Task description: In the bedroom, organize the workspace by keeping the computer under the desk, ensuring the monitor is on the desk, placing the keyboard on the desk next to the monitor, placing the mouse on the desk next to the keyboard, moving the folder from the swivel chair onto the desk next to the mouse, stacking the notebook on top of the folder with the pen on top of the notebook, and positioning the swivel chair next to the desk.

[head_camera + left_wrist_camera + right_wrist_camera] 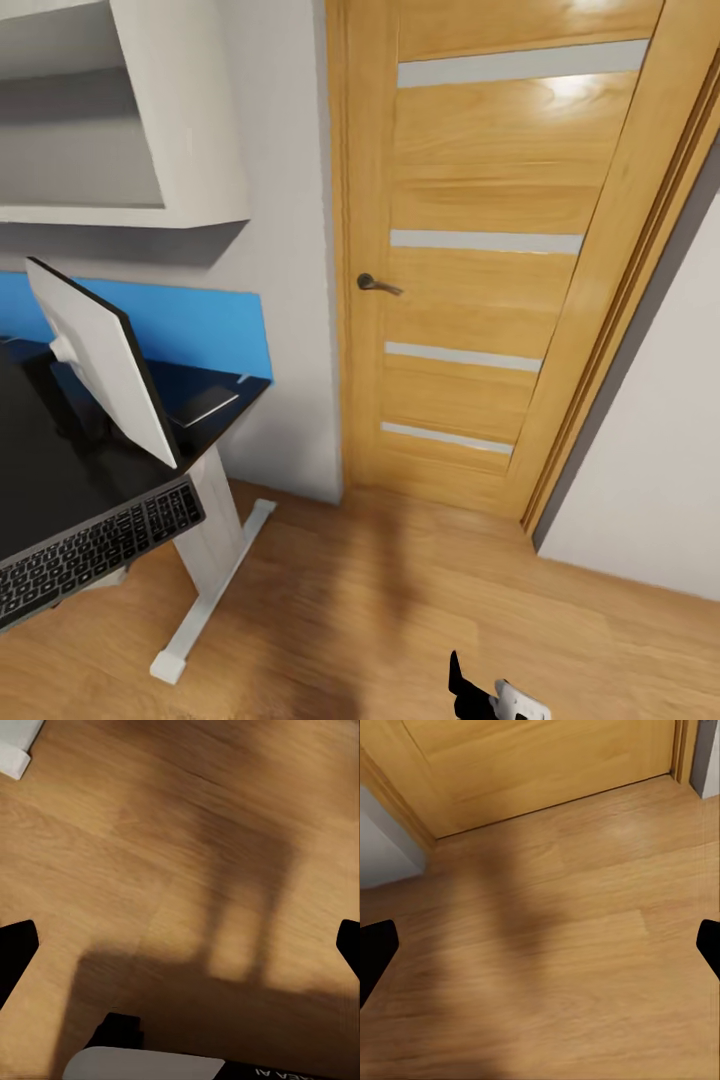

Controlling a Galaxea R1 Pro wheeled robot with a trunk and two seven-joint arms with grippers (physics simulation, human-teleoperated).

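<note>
The robot is standing beside the right end of the counter [215, 415], facing a wooden door [480, 250], and appears to be travelling between steps rather than handling anything. On the black top the monitor [105, 365] is standing edge-on to the head view, white back showing, and the keyboard [95, 550] is lying along the near edge just in front of it; a thin dark flat item [205, 405], possibly the notebook, is resting near the far corner by the blue panel, though I cannot confirm what it is. Those two placements look settled.

Judging from this, the next move is calling for a turn of the base to find the swivel chair and the folder, then an approach close enough to reach.

Both arms are hanging low with the wrists pointing down at the wood floor [400, 620]. The left pincer [180, 945] is hovering wide and empty above bare boards, a white counter foot [15, 750] near it. The right pincer [540, 945] is likewise spread wide and carrying nothing, over the floor near the door's foot; part of it [490, 695] is showing low in the head view.
</note>
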